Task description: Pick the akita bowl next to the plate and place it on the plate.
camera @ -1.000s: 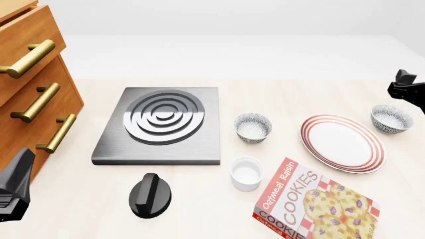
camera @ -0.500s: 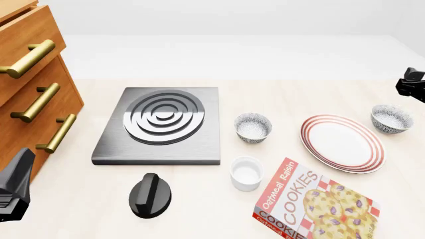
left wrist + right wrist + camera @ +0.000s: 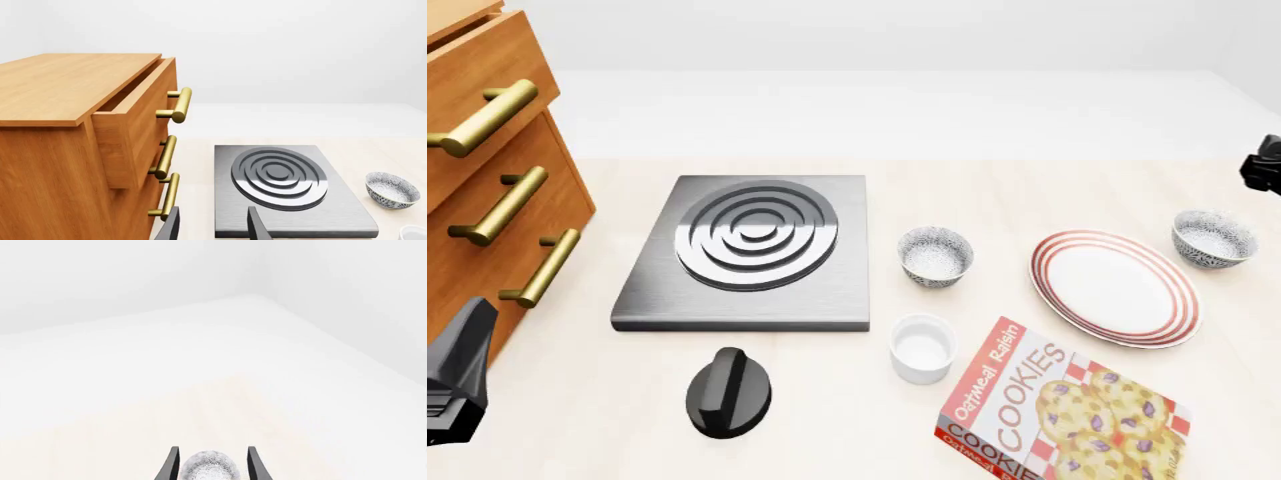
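Front view, box (image 3: 1057, 407) reading "Oatmeal Raisin COOKIES", beside plate (image 3: 1114, 288)

The tall drawer cabinet (image 3: 487, 170) shows warm, satin wood grain, with glossy brass bar handles (image 3: 505, 205). The square stove plate (image 3: 747, 253) looks like brushed grey metal. The round black knob (image 3: 729, 392) seems matt plastic. The red-ringed white plate (image 3: 1113, 287) and speckled grey bowl (image 3: 1213, 238) look like smooth glazed ceramic. The cookie box (image 3: 1054, 412) is printed cardboard on a pale matt wooden table (image 3: 587, 400).
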